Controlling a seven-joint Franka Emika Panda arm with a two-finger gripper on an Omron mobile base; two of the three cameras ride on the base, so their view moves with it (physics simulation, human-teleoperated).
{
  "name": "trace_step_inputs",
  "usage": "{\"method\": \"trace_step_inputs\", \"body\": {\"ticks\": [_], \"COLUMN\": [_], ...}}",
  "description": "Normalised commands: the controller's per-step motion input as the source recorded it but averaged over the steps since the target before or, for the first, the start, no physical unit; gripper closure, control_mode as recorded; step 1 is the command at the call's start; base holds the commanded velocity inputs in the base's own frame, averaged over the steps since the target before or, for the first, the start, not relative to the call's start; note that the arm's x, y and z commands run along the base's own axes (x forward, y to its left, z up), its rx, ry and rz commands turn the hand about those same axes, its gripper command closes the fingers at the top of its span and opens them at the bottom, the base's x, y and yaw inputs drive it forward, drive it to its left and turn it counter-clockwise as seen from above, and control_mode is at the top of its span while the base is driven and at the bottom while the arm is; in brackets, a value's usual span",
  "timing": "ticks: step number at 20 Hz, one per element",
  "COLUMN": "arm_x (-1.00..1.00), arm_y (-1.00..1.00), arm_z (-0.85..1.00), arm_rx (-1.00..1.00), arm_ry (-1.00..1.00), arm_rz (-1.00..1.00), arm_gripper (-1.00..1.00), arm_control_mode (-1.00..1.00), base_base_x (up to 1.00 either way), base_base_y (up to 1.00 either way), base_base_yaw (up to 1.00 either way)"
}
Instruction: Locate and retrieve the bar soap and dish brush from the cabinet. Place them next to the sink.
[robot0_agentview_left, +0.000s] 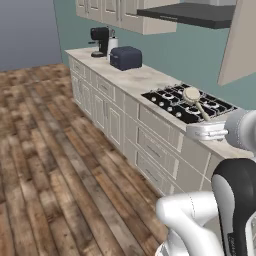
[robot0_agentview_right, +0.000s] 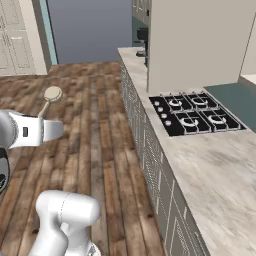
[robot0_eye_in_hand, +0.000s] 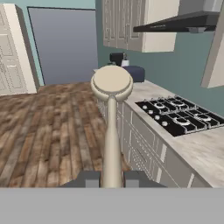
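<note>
Clearly the dish brush (robot0_eye_in_hand: 112, 113) is pinched by its thin handle between the jaws of the gripper (robot0_eye_in_hand: 112, 178), the two dark fingertips (robot0_eye_in_hand: 89, 178) pressed against it on either side. In the hand view the handle runs straight away from the jaws and ends in the round beige head, which points toward the far end of the kitchen.

Going left to right in the left base view: a wooden floor (robot0_agentview_left: 45, 150), then the bench (robot0_agentview_left: 145, 77) with a black coffee machine (robot0_agentview_left: 100, 40) and a dark blue toaster (robot0_agentview_left: 126, 58), then the black stovetop (robot0_agentview_left: 187, 105), with the brush head seen in front of it. Cream wall cabinets (robot0_agentview_left: 120, 15) and a dark range hood (robot0_agentview_left: 192, 14) hang above the bench.
</note>
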Motion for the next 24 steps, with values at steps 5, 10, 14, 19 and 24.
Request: {"method": "trace_step_inputs", "body": {"ticks": [5, 10, 14, 19, 24], "arm_x": [0.0, 0.0, 0.0, 0.0, 0.0], "arm_y": [0.0, 0.0, 0.0, 0.0, 0.0], "arm_z": [0.0, 0.0, 0.0, 0.0, 0.0], "arm_rx": [0.0, 0.0, 0.0, 0.0, 0.0], "arm_ry": [0.0, 0.0, 0.0, 0.0, 0.0], "arm_rz": [0.0, 0.0, 0.0, 0.0, 0.0], "arm_gripper": [1.0, 1.0, 1.0, 1.0, 1.0], "arm_control_mode": [1.0, 1.0, 1.0, 1.0, 1.0], "base_base_x": [-0.11, -0.1, -0.07, -0.07, 0.0], "base_base_y": [0.39, 0.51, 0.57, 0.56, 0.45], "base_base_yaw": [0.47, 0.41, 0.4, 0.4, 0.4]}}
